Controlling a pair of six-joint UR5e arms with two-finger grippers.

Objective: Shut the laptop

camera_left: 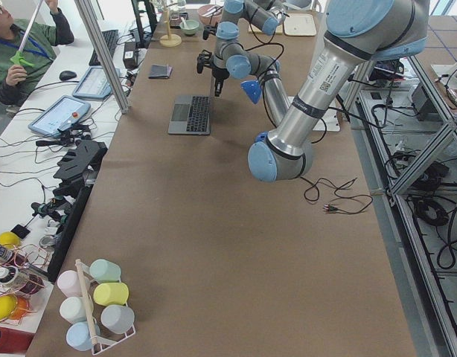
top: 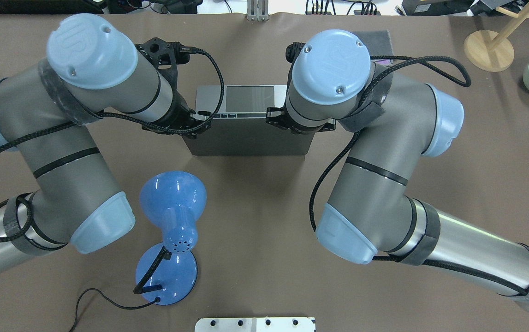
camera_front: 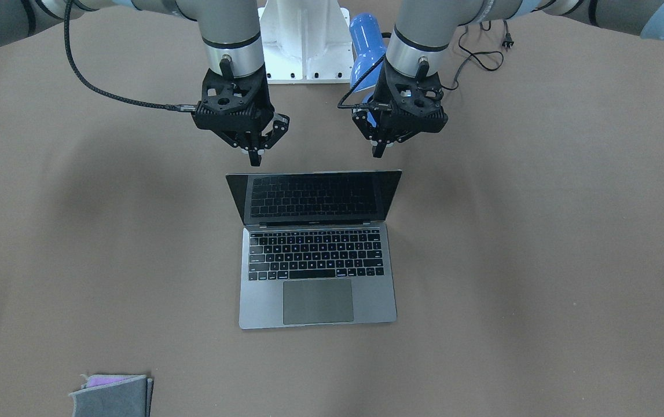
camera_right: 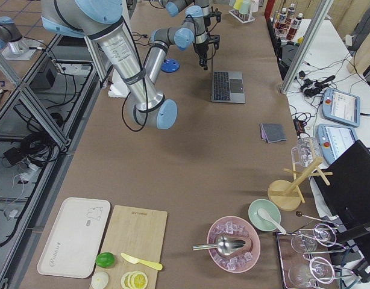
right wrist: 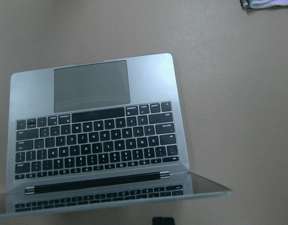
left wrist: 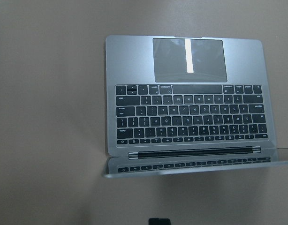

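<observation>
Laptop (camera_front: pixel 317 272) lies open near the middle of the brown table (camera_front: pixel 540 260), with its keyboard and trackpad towards the operators' side. Its dark screen (camera_front: pixel 314 197) leans back towards the robot's base, so the closing has not yet begun. Both arms hang just behind the lid's top edge and touch nothing. The right gripper (camera_front: pixel 255 157) is above one upper corner and the left gripper (camera_front: pixel 378 152) above the other. Each gripper's fingers seem drawn together at the tips and hold nothing, though the steep angle makes that hard to confirm. The step in hand looks like the approach. The next move would call for a fingertip behind the lid's upper edge, then a gentle push forward and down onto the keyboard. A blue lamp (top: pixel 172 230) stands by the robot's base, and a folded grey cloth (camera_front: pixel 112 394) lies well apart.
</observation>
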